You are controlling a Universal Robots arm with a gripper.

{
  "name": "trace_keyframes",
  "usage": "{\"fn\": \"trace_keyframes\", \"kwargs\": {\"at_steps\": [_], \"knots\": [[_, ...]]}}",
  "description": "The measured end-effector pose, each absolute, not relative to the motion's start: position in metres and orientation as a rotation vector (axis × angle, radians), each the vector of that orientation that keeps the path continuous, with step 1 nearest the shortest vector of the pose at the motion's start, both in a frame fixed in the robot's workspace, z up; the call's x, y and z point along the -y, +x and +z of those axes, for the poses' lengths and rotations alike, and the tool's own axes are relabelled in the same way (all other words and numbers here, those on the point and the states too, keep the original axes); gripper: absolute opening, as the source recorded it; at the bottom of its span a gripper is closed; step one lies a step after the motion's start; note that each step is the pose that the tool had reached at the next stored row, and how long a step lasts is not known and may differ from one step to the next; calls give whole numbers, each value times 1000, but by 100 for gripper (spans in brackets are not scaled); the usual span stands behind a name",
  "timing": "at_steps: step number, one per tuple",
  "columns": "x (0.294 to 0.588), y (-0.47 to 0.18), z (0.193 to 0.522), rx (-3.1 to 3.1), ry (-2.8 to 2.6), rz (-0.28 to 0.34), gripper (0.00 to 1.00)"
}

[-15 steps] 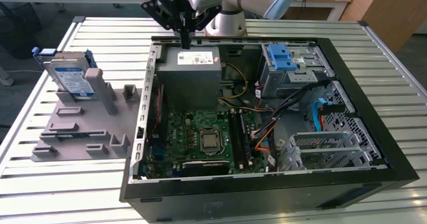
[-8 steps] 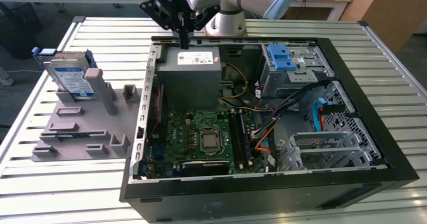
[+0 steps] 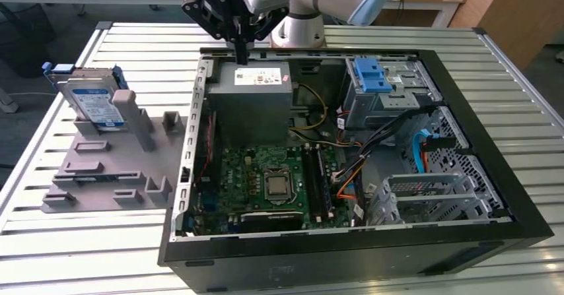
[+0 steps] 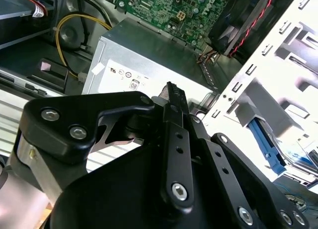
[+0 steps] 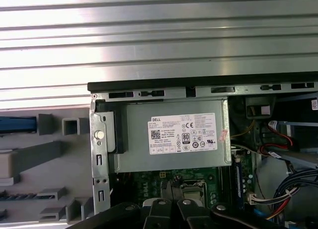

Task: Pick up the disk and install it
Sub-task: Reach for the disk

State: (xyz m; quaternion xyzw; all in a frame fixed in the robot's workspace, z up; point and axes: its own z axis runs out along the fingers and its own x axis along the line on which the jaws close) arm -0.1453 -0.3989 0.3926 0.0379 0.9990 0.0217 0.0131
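1. I have the gripper (image 3: 240,56) hanging over the rear edge of the open computer case (image 3: 335,245). Its tip is just above the grey power supply box (image 3: 251,103).
2. The jaws are pressed together into one narrow dark bar, and I see nothing held between them.
3. The disk (image 3: 92,103) is outside the case, on the exterior view's left. It stands upright on its edge in a slot of the grey fixture (image 3: 105,169), well apart from the gripper. Its white-and-blue label faces the exterior camera, and the blue frame runs along its top and side.
4. The fixture lies flat on the slatted metal table (image 3: 70,259), just beside the case's side wall.
5. In the first wrist view I look straight down on the power supply box and its white sticker. The table slats run beyond the case wall, and a strip of blue shows at the fixture.
6. In the second wrist view the black gripper links are close to the camera, with the power supply box beyond them.
7. Inside the case, the green motherboard (image 3: 264,176) lies in front of the power supply box. A small blue latch (image 3: 370,77) sits on the bay toward the exterior view's right.
8. A perforated metal drive cage (image 3: 432,196) stands in the near corner on the exterior view's right. Cables run between it and the motherboard.
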Motion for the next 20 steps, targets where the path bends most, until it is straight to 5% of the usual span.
{"fn": "trace_keyframes", "kwargs": {"at_steps": [20], "knots": [[399, -151, 392, -3113, 118, 68, 11]]}}
